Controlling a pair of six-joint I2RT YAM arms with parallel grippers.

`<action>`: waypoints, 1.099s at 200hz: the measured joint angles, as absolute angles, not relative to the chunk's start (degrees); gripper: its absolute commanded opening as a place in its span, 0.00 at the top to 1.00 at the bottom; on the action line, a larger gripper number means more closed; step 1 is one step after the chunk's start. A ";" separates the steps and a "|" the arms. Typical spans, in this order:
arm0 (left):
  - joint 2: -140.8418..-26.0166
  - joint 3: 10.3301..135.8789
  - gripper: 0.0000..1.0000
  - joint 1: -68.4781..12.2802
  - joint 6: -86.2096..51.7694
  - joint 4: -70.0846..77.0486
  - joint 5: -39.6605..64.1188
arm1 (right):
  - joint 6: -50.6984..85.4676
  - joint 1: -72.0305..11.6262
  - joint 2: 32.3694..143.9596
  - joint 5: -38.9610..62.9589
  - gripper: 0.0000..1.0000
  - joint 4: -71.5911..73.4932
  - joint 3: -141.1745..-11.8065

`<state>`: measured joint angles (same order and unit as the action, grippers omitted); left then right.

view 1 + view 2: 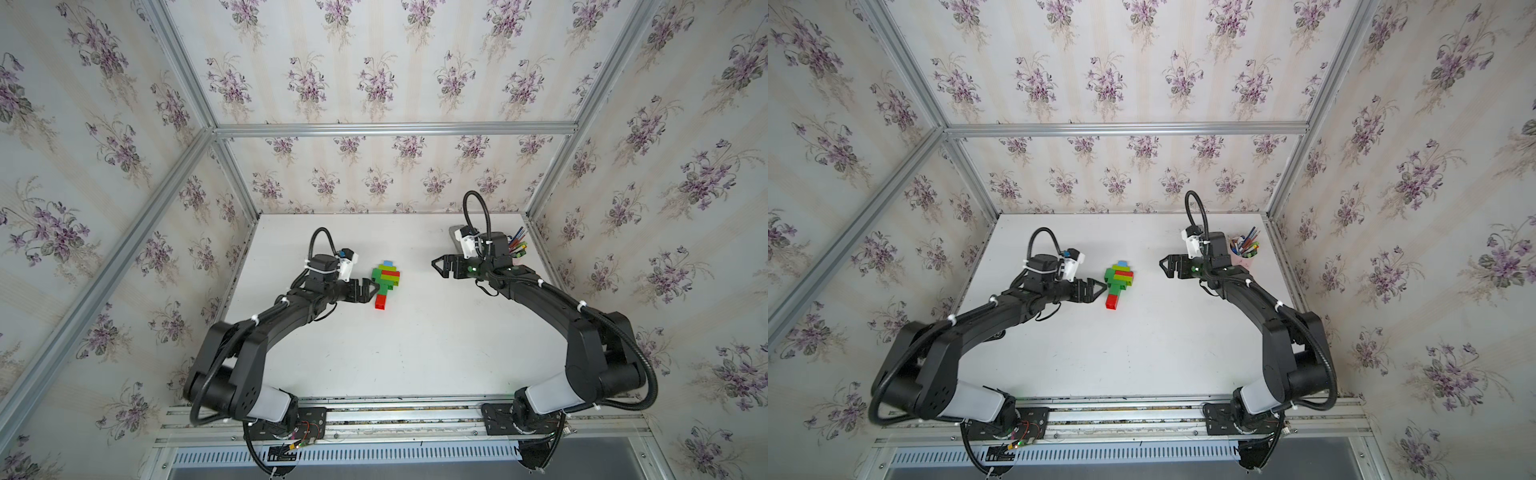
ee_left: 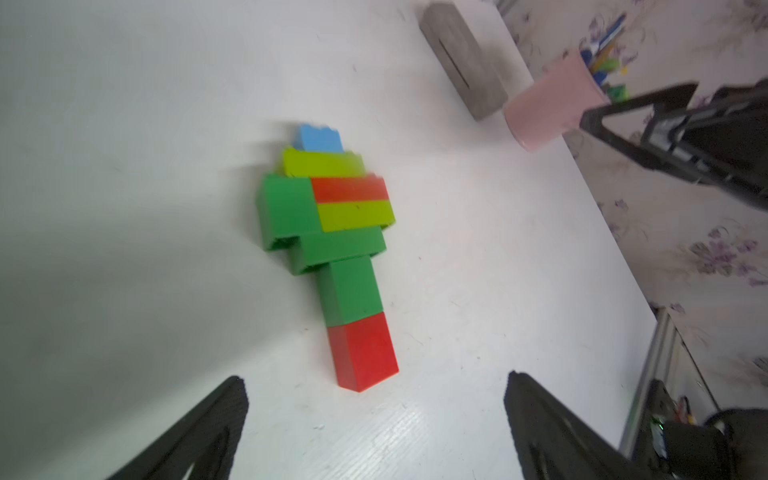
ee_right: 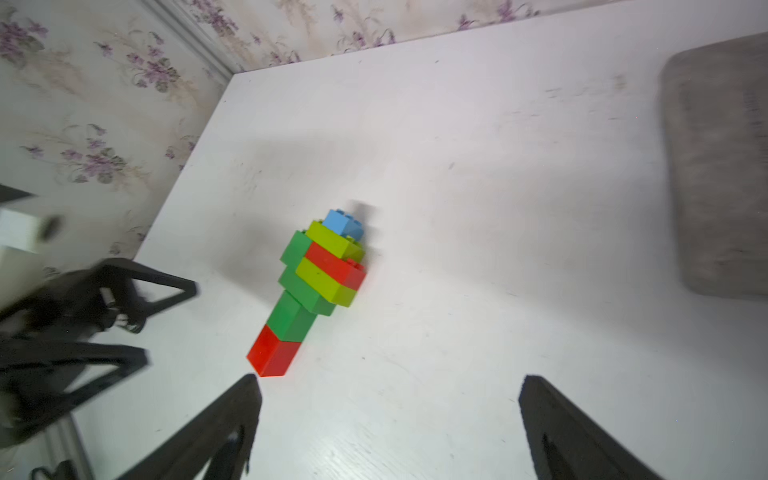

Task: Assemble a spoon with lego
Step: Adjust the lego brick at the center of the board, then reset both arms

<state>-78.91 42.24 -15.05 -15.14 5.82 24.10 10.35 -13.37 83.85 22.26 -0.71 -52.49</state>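
In both top views I see the spoon point(image 1: 385, 284) lying flat mid-counter point(image 1: 415, 353), built from blue tip to red stem end. No loose bricks show, so I judge the assembly finished. My left pincer point(image 1: 371, 289) hovers close beside its head, jaws apart and empty. The right pincer point(image 1: 436, 268) stands well off, also apart. In the left wrist view, a grey block point(image 2: 461, 62) and a pink cup point(image 2: 548, 112) crowd the far edge. The right wrist view shows bare counter around the spoon, so I have room to back out.
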 measured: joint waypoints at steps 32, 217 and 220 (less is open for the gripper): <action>-66.41 36.86 0.01 -7.22 -9.47 7.95 8.67 | 9.39 -5.58 77.14 11.70 0.00 7.92 -41.17; -86.50 23.73 0.01 -3.05 0.51 42.06 0.64 | 2.39 -1.96 87.53 -4.84 0.00 68.47 -12.86; -86.50 23.73 0.01 -3.31 0.51 42.06 0.10 | 2.37 -1.96 87.53 -4.84 0.00 68.47 -12.86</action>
<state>-86.50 23.73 -3.31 0.51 42.06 0.10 2.37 -1.96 87.53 -4.84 68.47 -12.86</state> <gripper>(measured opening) 0.993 0.998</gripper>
